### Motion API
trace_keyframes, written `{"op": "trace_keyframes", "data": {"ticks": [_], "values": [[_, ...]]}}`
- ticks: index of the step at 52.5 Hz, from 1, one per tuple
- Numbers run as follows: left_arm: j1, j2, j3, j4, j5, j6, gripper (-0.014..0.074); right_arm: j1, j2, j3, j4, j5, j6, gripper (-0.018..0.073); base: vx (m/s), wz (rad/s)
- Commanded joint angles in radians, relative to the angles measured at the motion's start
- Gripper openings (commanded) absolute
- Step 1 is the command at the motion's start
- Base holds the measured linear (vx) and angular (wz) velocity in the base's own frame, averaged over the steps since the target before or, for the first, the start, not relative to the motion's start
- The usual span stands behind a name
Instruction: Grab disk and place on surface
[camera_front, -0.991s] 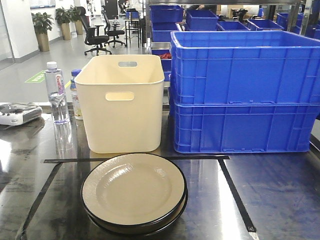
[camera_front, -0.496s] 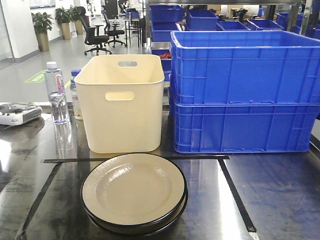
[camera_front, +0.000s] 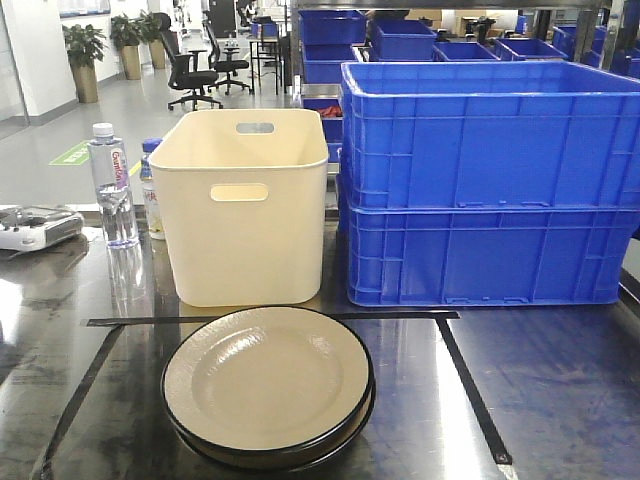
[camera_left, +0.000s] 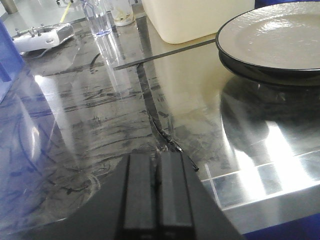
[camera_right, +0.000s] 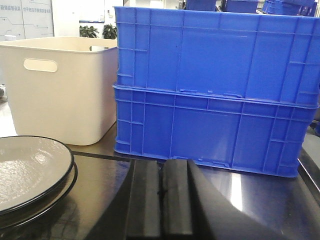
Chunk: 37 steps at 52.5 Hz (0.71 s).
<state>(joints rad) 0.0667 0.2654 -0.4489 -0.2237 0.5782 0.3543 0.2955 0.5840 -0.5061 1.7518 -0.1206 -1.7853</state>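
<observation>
Office chairs (camera_front: 195, 70) and potted plants (camera_front: 84, 58) line a glossy grey floor (camera_front: 60, 140) at upper left of the frame; blue crates (camera_front: 400, 40) fill metal shelving (camera_front: 294, 40) at upper right.

The tabletop (camera_front: 560, 400) is dark polished metal, mirror-shiny but scuffed with swirling marks, crossed by matt black tape (camera_front: 270, 319). On it, the plates (camera_front: 268, 385) look glazed, cream with a faint rippled sheen and glossy black rims. Behind the plates, the cream bin (camera_front: 243, 205) is smooth, satin plastic. Beside that bin, the blue crates (camera_front: 480, 180) are ribbed moulded plastic, and the bottle (camera_front: 113, 186) is clear plastic.
</observation>
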Motion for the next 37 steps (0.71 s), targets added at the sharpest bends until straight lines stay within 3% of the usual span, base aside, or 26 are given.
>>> {"op": "trace_keyframes", "data": {"ticks": [1,5,10,17,23,27,31,37], "values": [[-0.008,-0.014,-0.026,-0.022,-0.078,-0.001,-0.0002,-0.002,-0.001,-0.029,0.037,0.012,-0.004,-0.0009,0.00,0.00],[-0.008,-0.043,-0.004,-0.013,-0.108,0.000,-0.0002,-0.002,-0.001,-0.029,0.037,0.012,-0.004,-0.0009,0.00,0.00],[-0.008,-0.110,0.070,-0.015,-0.244,-0.010,-0.0002,-0.002,-0.001,-0.029,0.037,0.012,-0.004,-0.0009,0.00,0.00],[-0.008,-0.245,0.272,-0.007,-0.497,-0.090,-0.0002,-0.002,-0.001,-0.029,0.037,0.012,-0.004,-0.0009,0.00,0.00],[-0.008,-0.290,0.446,0.061,-0.639,-0.178,-0.0002,-0.002,0.002,-0.029,0.037,0.012,-0.004,-0.0009,0.00,0.00],[-0.008,-0.293,0.499,0.104,-0.626,-0.254,-0.0002,-0.002,0.002,-0.029,0.037,0.012,-0.004,-0.0009,0.00,0.01],[-0.008,-0.291,0.490,0.165,-0.559,-0.254,-0.0002,-0.002,0.003,-0.029,0.037,0.013,-0.004,-0.0009,0.00,0.00],[-0.008,-0.291,0.491,0.160,-0.548,-0.254,-0.0002,-0.002,0.003,-0.029,0.037,0.012,-0.004,-0.0009,0.00,-0.01]]}}
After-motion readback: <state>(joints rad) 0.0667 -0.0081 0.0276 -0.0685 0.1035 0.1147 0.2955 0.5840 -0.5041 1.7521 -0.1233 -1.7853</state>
